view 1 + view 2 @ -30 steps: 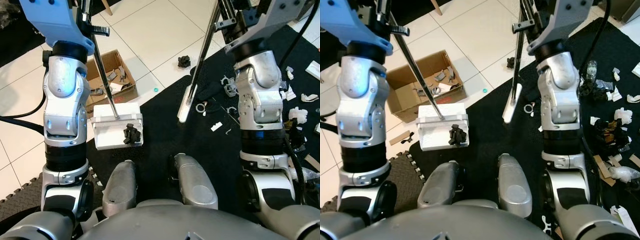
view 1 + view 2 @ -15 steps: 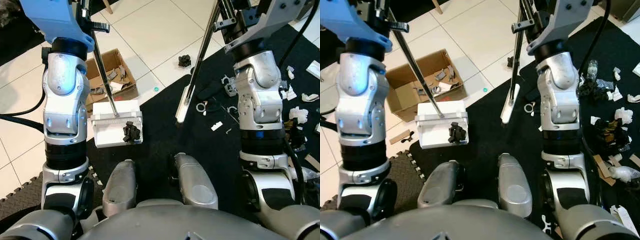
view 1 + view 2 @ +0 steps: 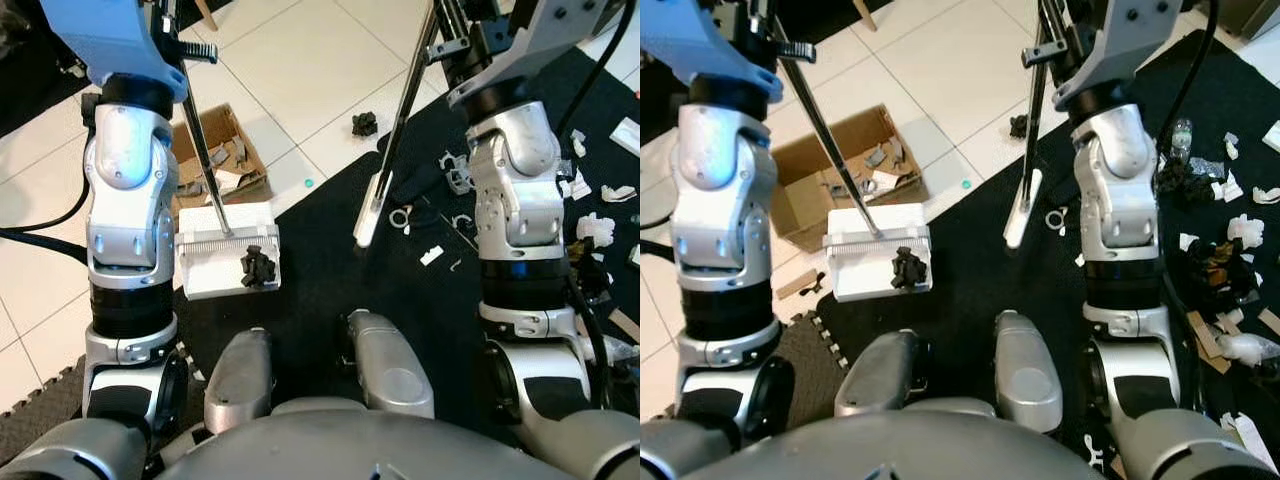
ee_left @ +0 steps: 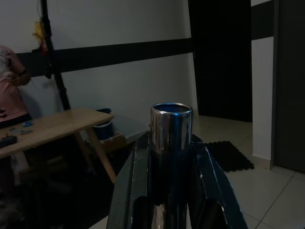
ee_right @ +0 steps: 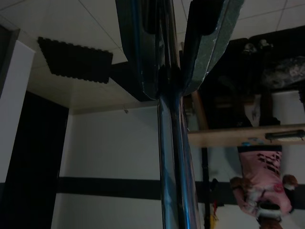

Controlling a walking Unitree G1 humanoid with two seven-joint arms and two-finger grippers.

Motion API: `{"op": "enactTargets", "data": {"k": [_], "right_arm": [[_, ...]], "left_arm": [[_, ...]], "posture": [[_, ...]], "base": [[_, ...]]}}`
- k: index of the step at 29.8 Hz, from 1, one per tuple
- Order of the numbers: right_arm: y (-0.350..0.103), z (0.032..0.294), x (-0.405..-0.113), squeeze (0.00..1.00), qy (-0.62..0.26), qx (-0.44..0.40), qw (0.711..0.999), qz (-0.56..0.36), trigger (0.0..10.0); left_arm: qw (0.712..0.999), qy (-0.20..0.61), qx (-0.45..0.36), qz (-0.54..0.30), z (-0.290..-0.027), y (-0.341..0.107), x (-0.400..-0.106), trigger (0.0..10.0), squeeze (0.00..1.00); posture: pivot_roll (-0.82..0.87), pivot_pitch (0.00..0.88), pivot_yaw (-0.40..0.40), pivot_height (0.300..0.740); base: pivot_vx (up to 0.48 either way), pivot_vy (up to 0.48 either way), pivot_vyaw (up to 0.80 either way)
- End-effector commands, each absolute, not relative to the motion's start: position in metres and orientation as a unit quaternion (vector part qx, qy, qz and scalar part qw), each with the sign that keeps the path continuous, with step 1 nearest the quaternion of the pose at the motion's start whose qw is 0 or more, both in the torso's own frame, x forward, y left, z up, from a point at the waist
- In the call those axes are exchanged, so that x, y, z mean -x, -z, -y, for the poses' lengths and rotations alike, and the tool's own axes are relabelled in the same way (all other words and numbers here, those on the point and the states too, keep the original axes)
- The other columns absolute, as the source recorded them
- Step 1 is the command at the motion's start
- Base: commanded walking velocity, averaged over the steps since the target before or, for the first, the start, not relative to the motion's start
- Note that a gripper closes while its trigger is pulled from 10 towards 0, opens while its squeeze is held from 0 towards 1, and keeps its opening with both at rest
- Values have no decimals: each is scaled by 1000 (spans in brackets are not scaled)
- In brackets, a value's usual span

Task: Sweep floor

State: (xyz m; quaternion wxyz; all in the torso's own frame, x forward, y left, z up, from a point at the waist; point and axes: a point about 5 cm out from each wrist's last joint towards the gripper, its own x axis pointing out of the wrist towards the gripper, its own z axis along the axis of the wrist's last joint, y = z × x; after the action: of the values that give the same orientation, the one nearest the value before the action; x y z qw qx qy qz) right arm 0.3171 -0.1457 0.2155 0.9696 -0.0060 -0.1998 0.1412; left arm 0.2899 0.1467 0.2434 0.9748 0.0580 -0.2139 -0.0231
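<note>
A white dustpan (image 3: 228, 250) rests on the black mat's left edge, with a black clump of debris (image 3: 257, 267) lying in it. Its slanted metal handle (image 3: 205, 160) runs up to my left arm. In the left wrist view, my left gripper (image 4: 171, 143) is shut on the handle's tube end (image 4: 171, 119). The broom's white head (image 3: 368, 215) touches the mat in front of my right arm, and its pole (image 3: 405, 100) rises to the top edge. My right gripper (image 5: 167, 88) is shut on that pole (image 5: 171, 157).
An open cardboard box (image 3: 190, 150) with scraps stands on the tiles just beyond the dustpan. A black clump (image 3: 364, 124) lies on the tile near the mat's edge. White and dark scraps (image 3: 600, 225) litter the mat at right. A person in pink (image 5: 264, 167) stands by a wooden table.
The whole picture has shifted slightly left. The dustpan with its clump has edged a little left toward the box. The broom head stays at about the same spot.
</note>
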Motion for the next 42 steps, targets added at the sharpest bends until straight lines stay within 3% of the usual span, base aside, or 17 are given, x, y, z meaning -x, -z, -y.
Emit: {"op": "enactTargets", "data": {"k": [1, 13, 42], "right_arm": [[-223, 139, -316, 0, -152, 10, 964, 216, 10000], [-222, 140, -318, 0, -146, 11, 966, 212, 10000], [-222, 141, -319, 0, -145, 11, 967, 211, 10000]], "left_arm": [[969, 11, -68, 237, -151, -252, -287, 10000, 0], [969, 12, -68, 236, -150, -252, -287, 10000, 0], [969, 13, -67, 236, -149, -251, -288, 10000, 0]], "posture": [[-7, 35, 38, 740], [-7, 34, 39, 740], [-11, 28, 38, 740]], "base": [[435, 0, 669], [430, 0, 589], [429, 0, 0]]}}
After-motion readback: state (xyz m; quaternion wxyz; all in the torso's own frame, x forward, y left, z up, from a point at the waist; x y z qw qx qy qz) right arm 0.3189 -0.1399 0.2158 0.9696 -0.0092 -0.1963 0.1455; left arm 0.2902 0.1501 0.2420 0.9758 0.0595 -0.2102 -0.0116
